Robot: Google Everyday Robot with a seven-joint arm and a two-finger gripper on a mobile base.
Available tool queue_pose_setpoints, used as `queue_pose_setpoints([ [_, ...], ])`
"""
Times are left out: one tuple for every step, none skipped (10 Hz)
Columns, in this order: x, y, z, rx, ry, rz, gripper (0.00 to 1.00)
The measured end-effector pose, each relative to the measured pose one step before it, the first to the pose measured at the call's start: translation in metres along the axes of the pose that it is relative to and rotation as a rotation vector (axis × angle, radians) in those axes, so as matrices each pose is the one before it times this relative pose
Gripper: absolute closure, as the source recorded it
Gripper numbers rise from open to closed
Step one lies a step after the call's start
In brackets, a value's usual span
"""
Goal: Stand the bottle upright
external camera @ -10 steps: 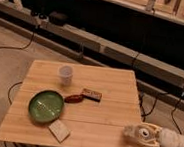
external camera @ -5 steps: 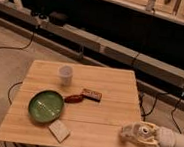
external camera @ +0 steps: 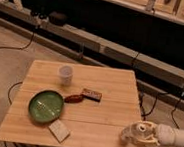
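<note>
My gripper (external camera: pixel 136 133) hangs over the front right corner of the wooden table (external camera: pixel 110 80), its arm reaching in from the right edge of the camera view. It is shut on a small white bottle (external camera: pixel 131 131), which lies roughly sideways between the fingers, well above the tabletop. The fingers hide the bottle's cap and label. No other white bottle shows on the table.
A translucent whitish cup (external camera: pixel 66 73) stands at the table's back left. A green plate (external camera: pixel 46 105), a brown object (external camera: pixel 74 98) and a dark flat box (external camera: pixel 91 94) lie mid-table. A pale block (external camera: pixel 58 131) lies near the front edge. Cables trail on the floor.
The gripper and the bottle have crept very slightly left and up; nothing on the table has moved.
</note>
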State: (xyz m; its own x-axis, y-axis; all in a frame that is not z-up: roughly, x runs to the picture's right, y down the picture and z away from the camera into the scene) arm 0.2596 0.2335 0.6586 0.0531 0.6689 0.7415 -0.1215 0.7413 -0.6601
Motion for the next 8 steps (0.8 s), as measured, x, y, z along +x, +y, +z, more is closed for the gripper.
queue_pose_setpoints([
  [-0.0001, -0.00033, 0.00005, -0.00253, 0.00833, 0.01174, 0.65],
  [0.00009, -0.00027, -0.0002, -0.00028, 0.00453, 0.00698, 0.65],
  [0.0007, -0.0006, -0.00086, 0.00286, 0.00656, 0.01201, 0.65],
  [0.00156, -0.0001, -0.00009, 0.00097, 0.00398, 0.00913, 0.65],
  [0.00073, -0.00062, -0.00031, 0.00305, 0.00193, 0.00568, 0.65],
  [0.00056, -0.00019, -0.00113, 0.00254, 0.00292, 0.00533, 0.65],
  [0.00046, 0.00011, -0.00098, 0.00091, 0.0043, 0.00355, 0.6],
  [0.00021, 0.00018, -0.00066, -0.00022, 0.00479, 0.00244, 0.52],
])
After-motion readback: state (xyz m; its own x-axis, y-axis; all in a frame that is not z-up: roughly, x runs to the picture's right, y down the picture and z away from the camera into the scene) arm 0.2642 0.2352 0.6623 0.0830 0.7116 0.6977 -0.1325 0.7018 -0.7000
